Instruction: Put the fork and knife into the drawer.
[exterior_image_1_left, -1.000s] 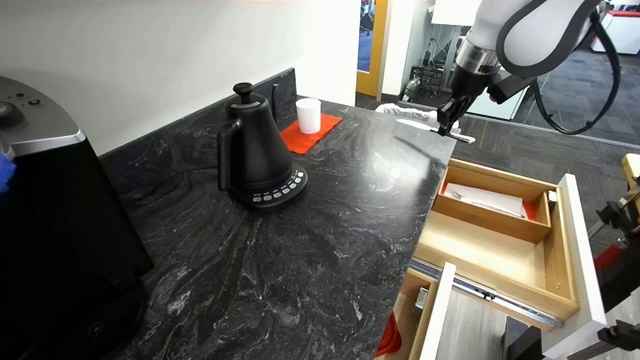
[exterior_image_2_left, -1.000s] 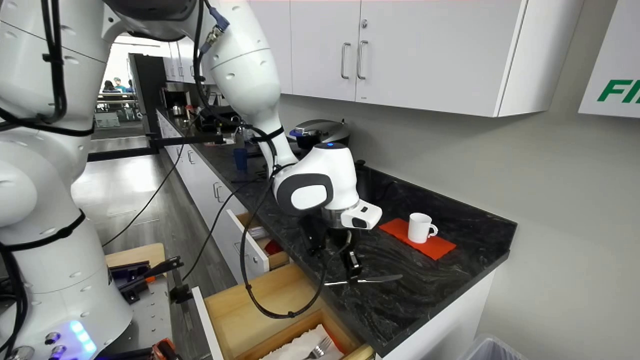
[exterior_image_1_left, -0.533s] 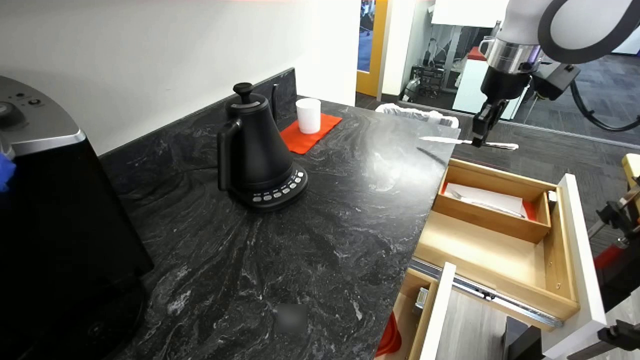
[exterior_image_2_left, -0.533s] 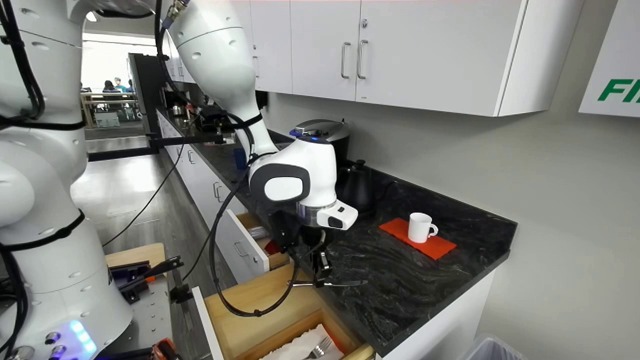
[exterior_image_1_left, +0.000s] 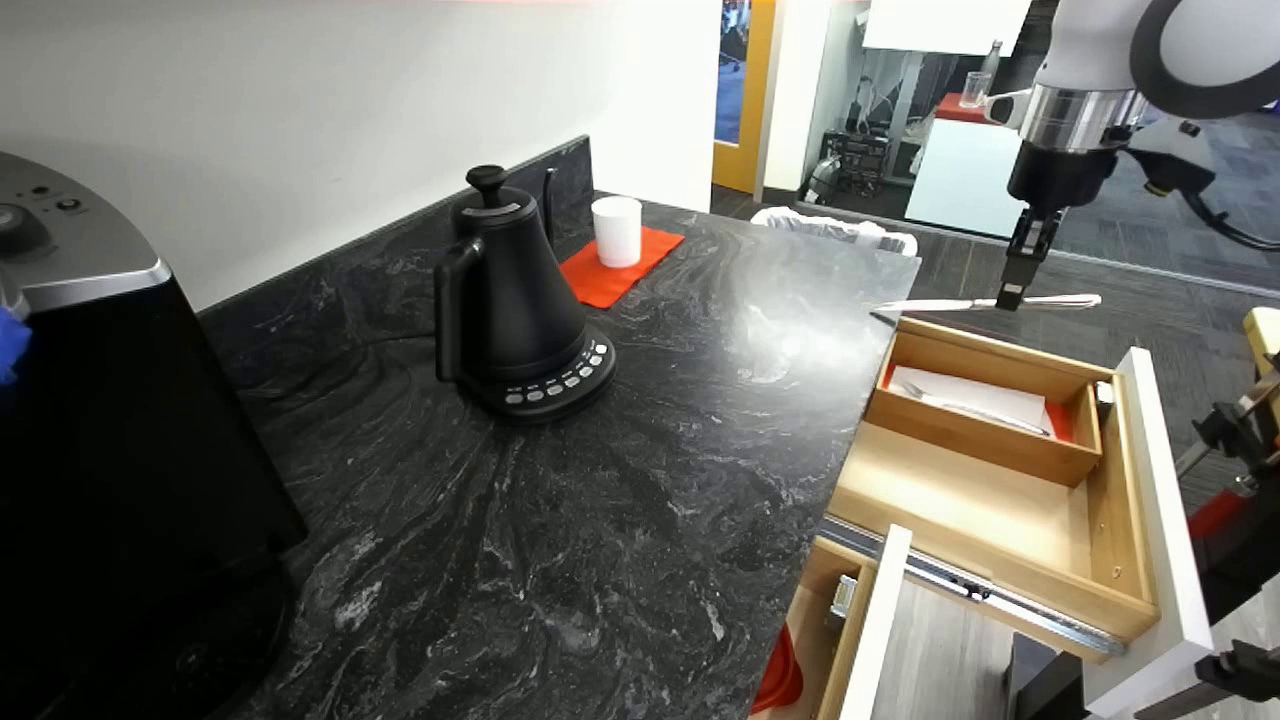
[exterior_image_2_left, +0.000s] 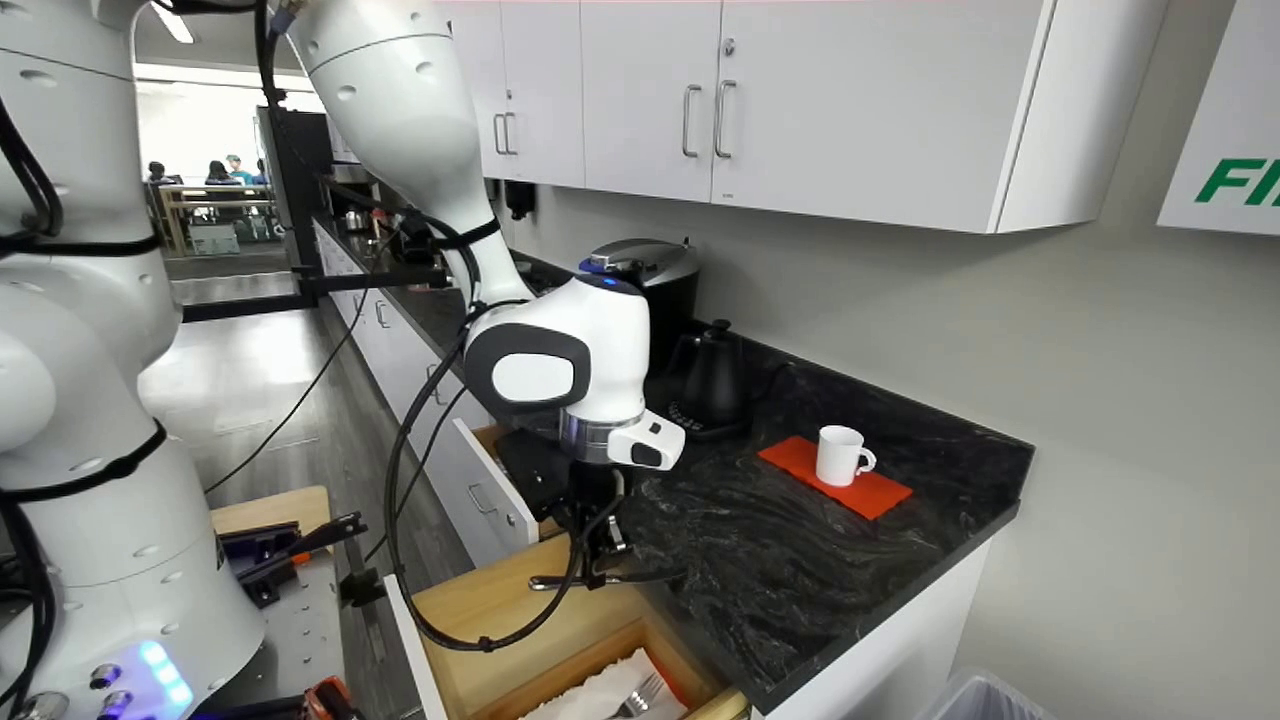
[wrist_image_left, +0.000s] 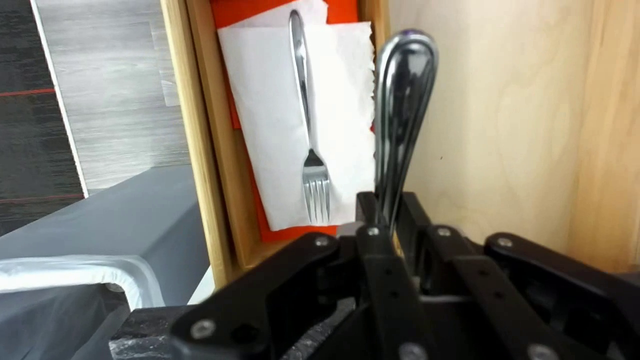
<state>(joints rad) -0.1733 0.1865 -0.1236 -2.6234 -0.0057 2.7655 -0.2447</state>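
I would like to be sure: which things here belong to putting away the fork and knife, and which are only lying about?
For the job:
open drawer
fork, inside it
knife, held by the gripper

Only lying about:
black kettle
white mug
red sheet under the mug

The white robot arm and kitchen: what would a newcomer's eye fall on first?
Most likely the large white jointed robot arm, filling the left of an exterior view, whose black two-fingered gripper grips a silver metal knife partly over the open light-wood drawer. In the wrist view, a silver metal fork stands out on white paper in that drawer's narrow wooden compartment. After that, perhaps the tall matte-black kettle on the dark veined counter.
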